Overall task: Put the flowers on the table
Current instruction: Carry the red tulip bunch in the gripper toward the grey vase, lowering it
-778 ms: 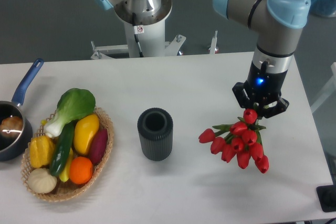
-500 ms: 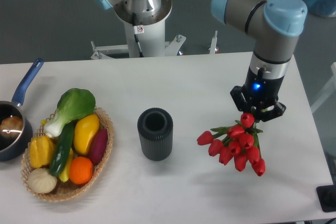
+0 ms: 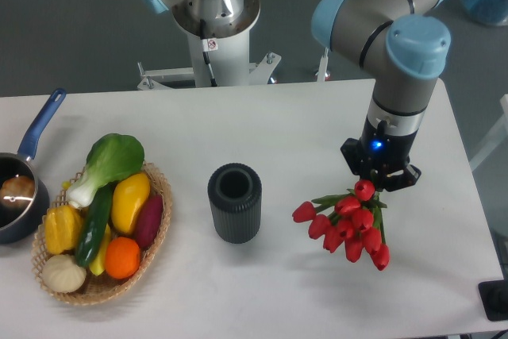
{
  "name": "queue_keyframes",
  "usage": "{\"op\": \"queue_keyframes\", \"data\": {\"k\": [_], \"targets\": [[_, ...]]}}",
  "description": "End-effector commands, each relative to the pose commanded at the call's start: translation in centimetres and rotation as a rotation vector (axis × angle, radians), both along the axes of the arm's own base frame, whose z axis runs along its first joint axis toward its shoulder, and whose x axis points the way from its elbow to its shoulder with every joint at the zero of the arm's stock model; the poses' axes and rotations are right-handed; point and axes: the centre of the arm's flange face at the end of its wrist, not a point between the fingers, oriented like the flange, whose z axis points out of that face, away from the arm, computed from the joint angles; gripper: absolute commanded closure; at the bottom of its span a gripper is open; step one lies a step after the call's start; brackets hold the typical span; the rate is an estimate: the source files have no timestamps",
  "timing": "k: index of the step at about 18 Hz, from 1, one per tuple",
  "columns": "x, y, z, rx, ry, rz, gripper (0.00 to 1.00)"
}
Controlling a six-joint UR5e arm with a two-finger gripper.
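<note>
White tabletop (image 3: 262, 129) carried a wicker basket (image 3: 157, 232) of fruit and vegetables at left and a dark ribbed cylinder (image 3: 235, 202) near the middle. At right the gripper (image 3: 379, 176) grasped the red tulip bunch (image 3: 347, 221), which hung above the surface, buds fanned downward.

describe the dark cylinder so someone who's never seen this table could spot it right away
Start at the white table and go to its middle front, between the wicker basket of fruit and vegetables on the left and the red flowers hanging from the gripper on the right. The dark cylinder stands upright there, apart from both. It is the only ribbed, dark grey, open-topped thing.
</note>
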Motion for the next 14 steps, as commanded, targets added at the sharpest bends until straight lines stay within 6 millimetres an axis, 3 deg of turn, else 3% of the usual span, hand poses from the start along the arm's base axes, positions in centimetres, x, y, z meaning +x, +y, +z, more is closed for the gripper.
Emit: {"op": "queue_keyframes", "data": {"k": [3,9,14], "targets": [[0.9,-0.8,-2.1,-0.071,-0.01,0.006,0.94],[2.2,0.4,-3.2,-0.122,-0.006,-0.017,0.91],[3.0,1.7,-4.7,-0.14,-0.024,-0.04,0.8]]}}
